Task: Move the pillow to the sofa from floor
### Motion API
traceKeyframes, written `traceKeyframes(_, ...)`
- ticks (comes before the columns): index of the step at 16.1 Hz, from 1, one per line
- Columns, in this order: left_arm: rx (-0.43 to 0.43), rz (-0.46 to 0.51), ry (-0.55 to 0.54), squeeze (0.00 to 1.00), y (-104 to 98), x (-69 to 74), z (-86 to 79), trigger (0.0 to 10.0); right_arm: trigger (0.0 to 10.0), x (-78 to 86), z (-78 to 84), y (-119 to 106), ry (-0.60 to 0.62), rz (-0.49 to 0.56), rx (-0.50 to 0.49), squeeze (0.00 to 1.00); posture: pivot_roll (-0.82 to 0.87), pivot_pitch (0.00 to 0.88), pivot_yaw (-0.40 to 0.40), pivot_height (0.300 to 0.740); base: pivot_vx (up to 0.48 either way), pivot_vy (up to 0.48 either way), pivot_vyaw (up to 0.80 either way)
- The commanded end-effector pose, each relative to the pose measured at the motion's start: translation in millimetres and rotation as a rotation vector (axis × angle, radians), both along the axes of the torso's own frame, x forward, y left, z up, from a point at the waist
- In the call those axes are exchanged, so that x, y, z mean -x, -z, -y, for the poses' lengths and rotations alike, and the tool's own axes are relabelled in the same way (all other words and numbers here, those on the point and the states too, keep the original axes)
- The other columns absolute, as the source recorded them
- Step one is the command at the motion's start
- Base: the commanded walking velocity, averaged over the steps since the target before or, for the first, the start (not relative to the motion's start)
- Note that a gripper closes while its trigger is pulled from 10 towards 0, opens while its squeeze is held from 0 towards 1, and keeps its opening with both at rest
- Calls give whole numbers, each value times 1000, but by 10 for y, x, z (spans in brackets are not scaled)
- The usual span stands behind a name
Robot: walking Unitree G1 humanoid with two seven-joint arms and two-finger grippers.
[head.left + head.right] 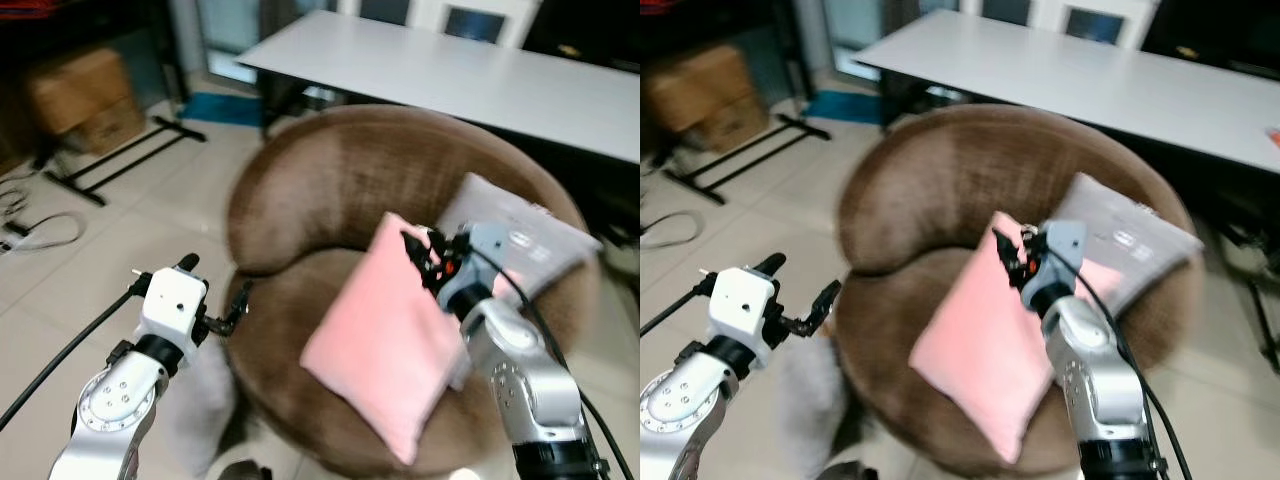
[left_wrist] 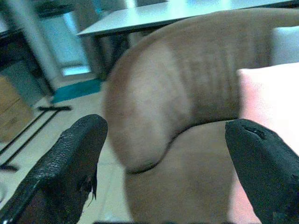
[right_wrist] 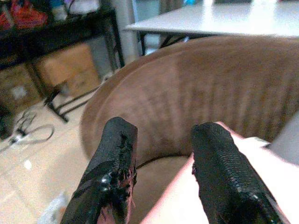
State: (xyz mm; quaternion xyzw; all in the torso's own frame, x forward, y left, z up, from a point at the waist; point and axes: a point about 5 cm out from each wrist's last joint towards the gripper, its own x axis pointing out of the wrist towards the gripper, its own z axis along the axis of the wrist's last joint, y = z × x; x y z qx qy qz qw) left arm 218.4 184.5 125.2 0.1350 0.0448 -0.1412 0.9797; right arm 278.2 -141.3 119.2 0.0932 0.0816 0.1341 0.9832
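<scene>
- The right tool [image 1: 420,262] is parted at the pink pillow's [image 1: 385,345] twelve-o'clock edge on the brown sofa [image 1: 320,180].
- The left tool [image 2: 163,154] is spread wide; head views add a grey pillow [image 1: 520,235] at the pink pillow's two o'clock.

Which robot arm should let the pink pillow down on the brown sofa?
Probably the right. Its gripper is at the top corner of the pink pillow, which leans on the sofa seat beside a grey pillow. The left gripper hangs open beside the sofa, apart from the pillow.
</scene>
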Motion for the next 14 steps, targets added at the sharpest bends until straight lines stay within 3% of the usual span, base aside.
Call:
traceKeyframes(1,-14,20,-25,0,-43,-7,-13,10000,10000,24,-90,-117,-30,19,8,0,-72,0,-52,740,0,401,800)
traceKeyframes(6,-16,23,-36,0,-49,-10,-6,10000,10000,7,-51,-117,-11,-8,73,0,-62,0,-59,740,0,394,160)
traceKeyframes(10,-18,29,-44,0,-58,-20,-10,10000,10000,6,-60,-122,7,-29,53,0,-61,0,-57,740,0,377,0)
traceKeyframes(14,-38,32,-76,0,-56,-63,-41,10000,10000,-2,-43,-99,32,-52,3,0,-62,0,-53,740,0,0,0)
